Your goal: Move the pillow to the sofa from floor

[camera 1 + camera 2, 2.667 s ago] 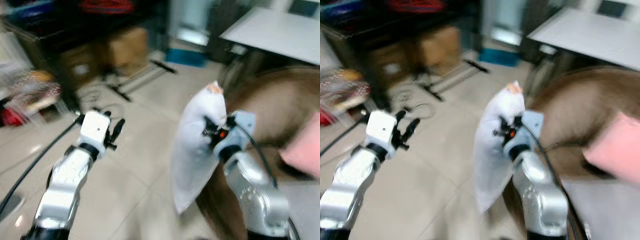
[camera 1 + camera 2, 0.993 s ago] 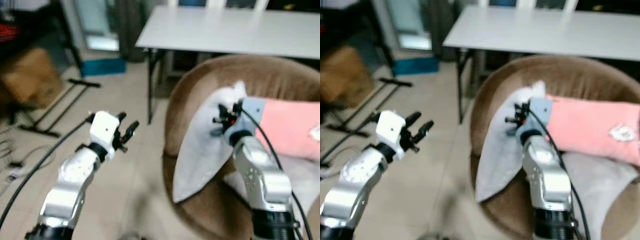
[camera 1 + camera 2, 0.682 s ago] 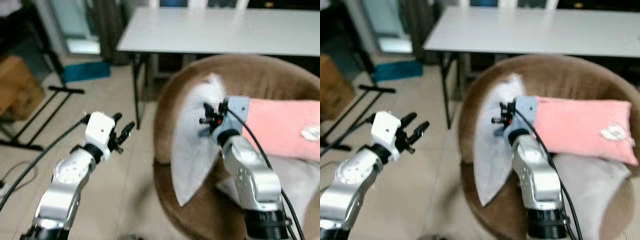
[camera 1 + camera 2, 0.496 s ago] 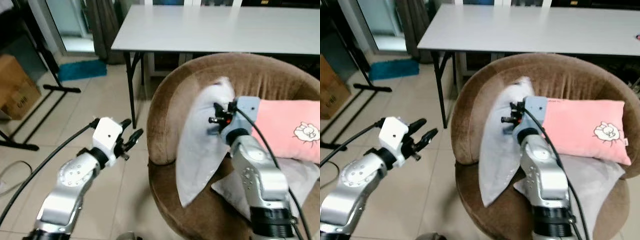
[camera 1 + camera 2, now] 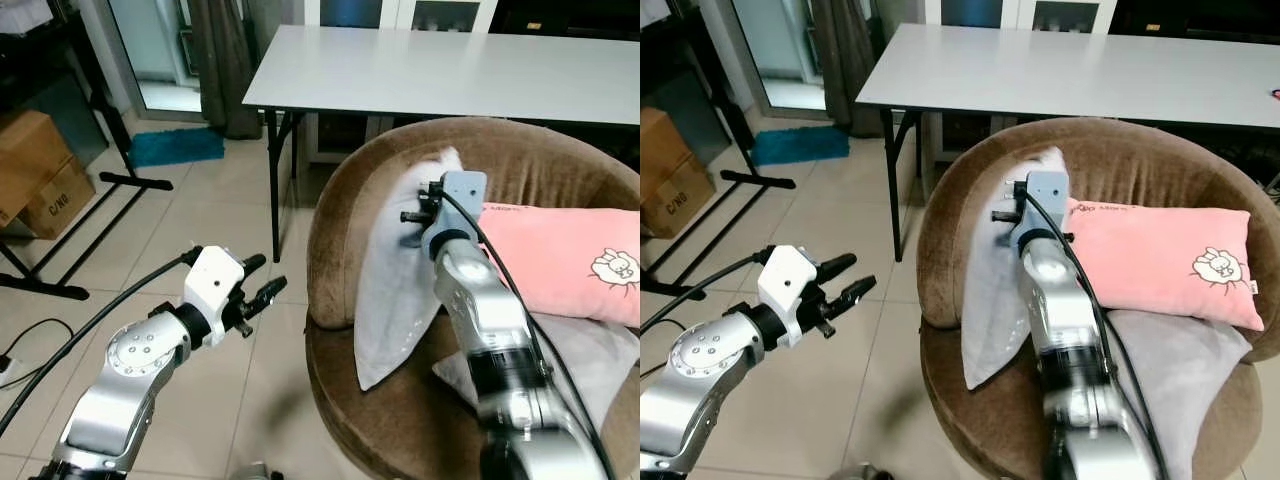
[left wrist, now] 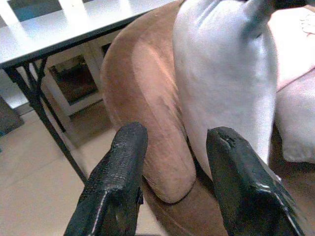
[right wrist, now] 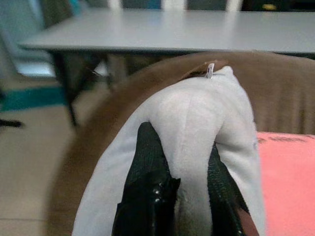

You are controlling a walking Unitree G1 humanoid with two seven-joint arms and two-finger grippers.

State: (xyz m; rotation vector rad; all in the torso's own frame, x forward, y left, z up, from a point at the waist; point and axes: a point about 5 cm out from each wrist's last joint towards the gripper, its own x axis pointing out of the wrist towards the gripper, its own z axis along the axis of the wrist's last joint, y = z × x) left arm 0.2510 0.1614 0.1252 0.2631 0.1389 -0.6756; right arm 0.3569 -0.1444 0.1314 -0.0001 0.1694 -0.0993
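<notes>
Right tool pinching white pillow over brown sofa; left tool spread, empty.

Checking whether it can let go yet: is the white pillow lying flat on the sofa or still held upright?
Upright. The right gripper pinches the white pillow near its top; it hangs against the brown sofa backrest, lower corner near the seat.

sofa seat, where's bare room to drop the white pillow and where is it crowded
Free: the brown seat cushion at the front, between the sofa's left wall and the grey pillow. Crowded: the back and right, where the pink pillow lies over the grey one. The right gripper holds the white pillow upright there.
</notes>
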